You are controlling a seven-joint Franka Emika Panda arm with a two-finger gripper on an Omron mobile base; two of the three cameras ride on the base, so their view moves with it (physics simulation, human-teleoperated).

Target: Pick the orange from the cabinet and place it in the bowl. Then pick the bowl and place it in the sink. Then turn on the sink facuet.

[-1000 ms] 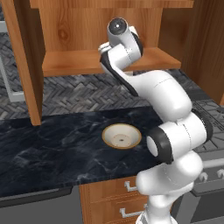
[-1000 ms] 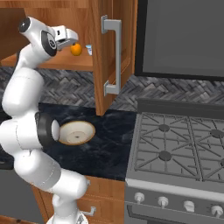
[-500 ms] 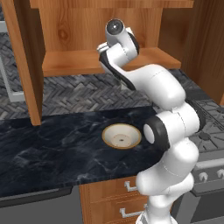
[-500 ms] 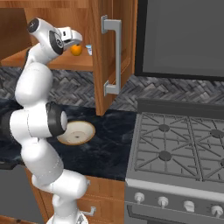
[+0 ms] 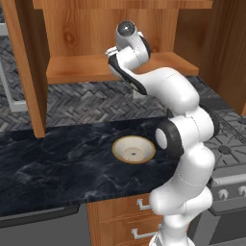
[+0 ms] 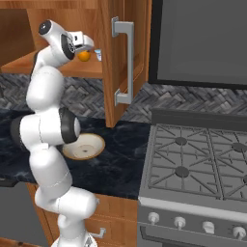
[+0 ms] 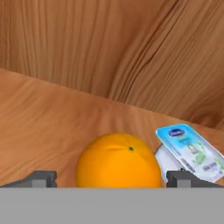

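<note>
The orange (image 7: 118, 159) lies on the shelf board of the wooden cabinet (image 7: 52, 118), between the two fingertips of my open gripper (image 7: 110, 179). One dark fingertip (image 7: 38, 178) stands left of the fruit and the other right of it, both apart from it. In the right base view the gripper (image 6: 83, 47) hangs just above the orange (image 6: 84, 56) inside the cabinet (image 6: 29, 66). The tan-rimmed bowl (image 5: 134, 148) sits empty on the dark counter below, and it is partly behind the arm in the right base view, bowl (image 6: 89, 147). Sink and faucet are out of view.
A small white cup with a pale-blue lid (image 7: 186, 151) stands right beside the orange, close to the right fingertip. The open cabinet door (image 6: 123, 58) with a silver handle juts out on the right. A stove (image 6: 198, 164) adjoins the marble counter (image 5: 53, 163).
The hand has pushed deeper into the cabinet toward the orange, which now lies between the fingertips. Orange, cup and bowl have stayed put.
</note>
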